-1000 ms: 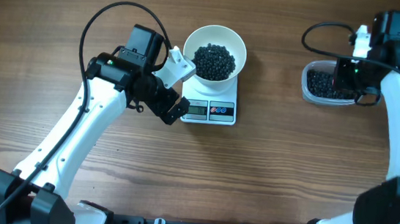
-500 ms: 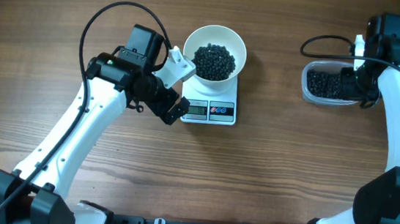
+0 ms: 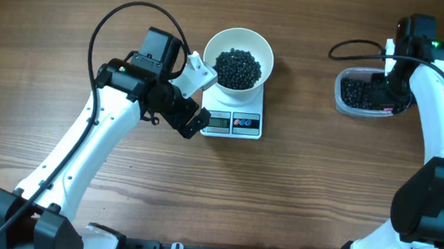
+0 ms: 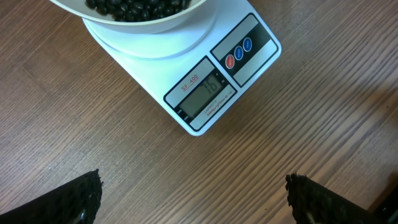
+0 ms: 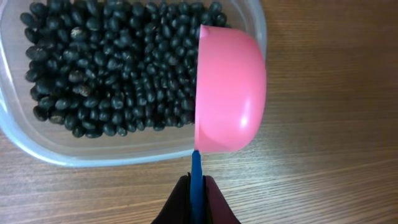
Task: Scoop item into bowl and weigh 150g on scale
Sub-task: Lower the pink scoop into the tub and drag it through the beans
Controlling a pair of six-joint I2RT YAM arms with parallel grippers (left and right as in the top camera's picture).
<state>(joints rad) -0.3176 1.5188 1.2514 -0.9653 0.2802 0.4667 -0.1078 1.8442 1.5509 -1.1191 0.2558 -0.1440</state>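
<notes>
Wood-grain worktop (image 3: 297,197), both arms over it. Your left pincer (image 3: 202,98) hangs just left of the scale (image 3: 234,123), fingers wide apart, holding nothing. Your right pincer (image 5: 198,199) is at the far right, over the tub (image 5: 37,155), pinched together on the thin blue handle (image 5: 196,165) of a pink scoop (image 5: 230,90).

The scale sits mid-worktop with its display lit; you can't read the digits for sure. The white bowl (image 3: 222,39) stands on its platform, well apart from the tub.

The scoop is tipped on its side above the tub's right end, mouth facing the contents.

Beans (image 3: 237,67): a dark heap in the bowl, more across the tub floor.
</notes>
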